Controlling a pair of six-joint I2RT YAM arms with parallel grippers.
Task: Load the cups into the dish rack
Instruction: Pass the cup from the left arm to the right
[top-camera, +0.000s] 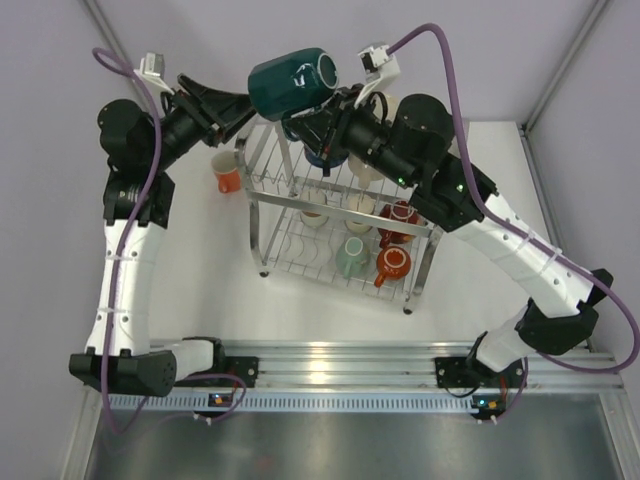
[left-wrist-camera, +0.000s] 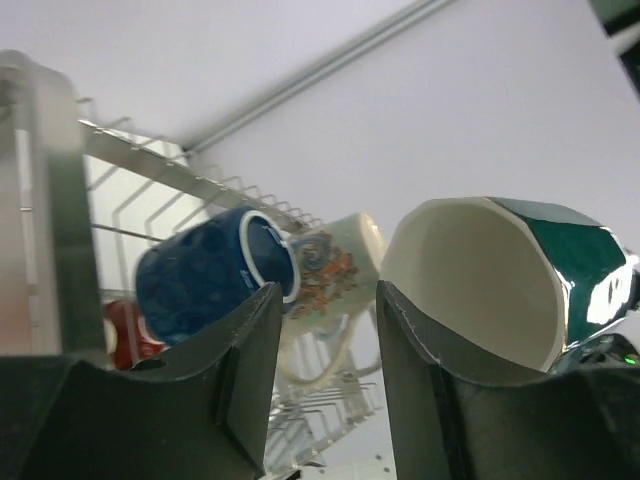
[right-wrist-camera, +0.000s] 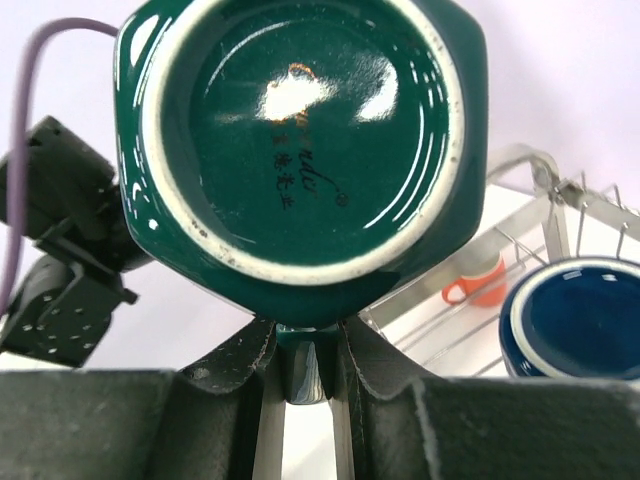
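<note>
Right tool (right-wrist-camera: 300, 345) grips teal mug (right-wrist-camera: 300, 150) near navy mug (right-wrist-camera: 580, 320).

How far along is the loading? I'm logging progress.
Done: several cups sit in the dish rack, including a mint cup and a navy cup. In hand: the right gripper holds the teal mug by its handle near the rack. Left: that mug, plus an orange cup on the table beside the rack.
</note>
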